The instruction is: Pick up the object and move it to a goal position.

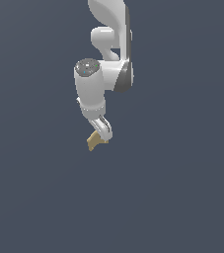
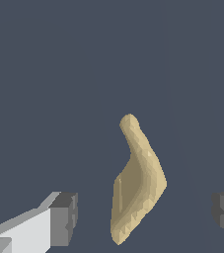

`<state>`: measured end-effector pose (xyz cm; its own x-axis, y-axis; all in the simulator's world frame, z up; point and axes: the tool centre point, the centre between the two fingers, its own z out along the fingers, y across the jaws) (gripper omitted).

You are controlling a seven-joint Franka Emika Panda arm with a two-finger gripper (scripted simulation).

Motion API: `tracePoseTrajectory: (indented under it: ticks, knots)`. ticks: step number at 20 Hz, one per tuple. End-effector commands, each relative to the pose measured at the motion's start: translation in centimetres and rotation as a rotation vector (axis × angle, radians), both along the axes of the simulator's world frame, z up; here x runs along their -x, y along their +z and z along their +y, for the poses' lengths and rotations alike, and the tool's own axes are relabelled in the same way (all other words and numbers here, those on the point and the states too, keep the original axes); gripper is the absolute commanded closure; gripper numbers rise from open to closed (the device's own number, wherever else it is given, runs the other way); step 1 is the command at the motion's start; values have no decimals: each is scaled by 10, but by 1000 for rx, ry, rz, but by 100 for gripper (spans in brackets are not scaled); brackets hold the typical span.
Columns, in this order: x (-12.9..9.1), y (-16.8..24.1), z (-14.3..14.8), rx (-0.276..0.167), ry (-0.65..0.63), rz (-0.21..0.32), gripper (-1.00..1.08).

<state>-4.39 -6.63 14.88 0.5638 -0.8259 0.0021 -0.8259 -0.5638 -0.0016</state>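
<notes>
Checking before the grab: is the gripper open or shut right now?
Open. In the wrist view the gripper has its fingers apart, each clear of the tan object between them.

Exterior view looks down from afar; wrist view hangs close (both show the object (image 1: 96,141) (image 2: 137,183)).

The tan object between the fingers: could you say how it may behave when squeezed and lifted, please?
The tan object looks solid, so probably stiff. Its bent, tapered outline offers no parallel faces, so it may twist or slip as the open gripper closes. Lying flat, it seems unlikely to roll.
</notes>
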Motion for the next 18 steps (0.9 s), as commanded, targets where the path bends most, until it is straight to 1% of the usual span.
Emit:
tracePoseTrajectory:
  ticks: [1, 6, 12, 18]
  knots:
    - [2, -2, -2, 0, -42, 1, -92]
    - [5, -3, -5, -1, -86, 2, -92]
    - [5, -5, -5, -1, -89, 2, -92]
    - [6, -24, -5, 0, -92, 3, -92]
